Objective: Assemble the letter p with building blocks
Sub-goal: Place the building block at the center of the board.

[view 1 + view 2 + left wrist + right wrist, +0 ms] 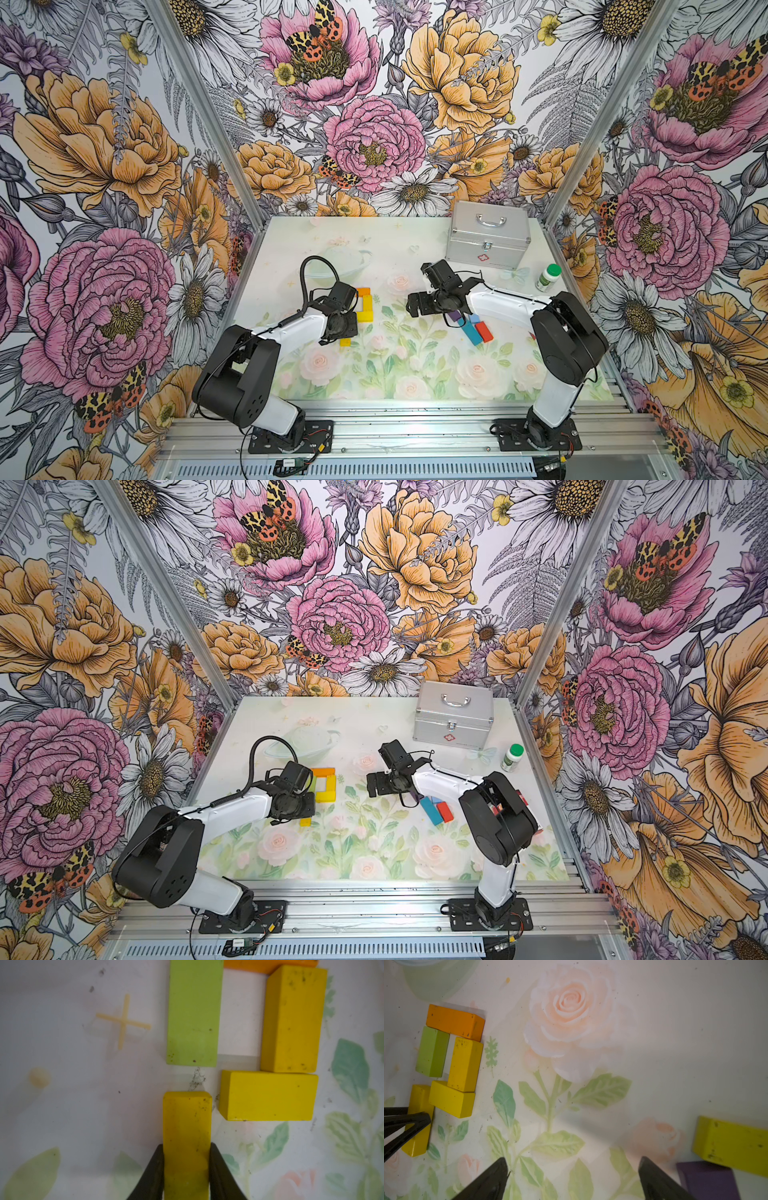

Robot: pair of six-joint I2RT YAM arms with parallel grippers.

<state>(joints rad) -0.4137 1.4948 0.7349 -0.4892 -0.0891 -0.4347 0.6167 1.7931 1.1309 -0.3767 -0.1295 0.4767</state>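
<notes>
In the left wrist view my left gripper (187,1148) is shut on the end of a yellow block (187,1126). The block lies in line with a green block (193,1012), a small gap between them. Right of that stand two yellow blocks (291,1020) (268,1095) and an orange one (249,965) across the far end. In both top views the same group (365,303) (325,785) sits beside the left wrist. My right gripper (573,1164) is open over bare mat. Blue (469,332), red (483,331) and purple (710,1180) blocks lie under the right arm.
A silver case (488,239) stands at the back right, with a green-capped white bottle (548,277) in front of it near the right wall. A pale cup shape is printed on the mat behind the left wrist. Another yellow block (733,1145) lies by the purple one.
</notes>
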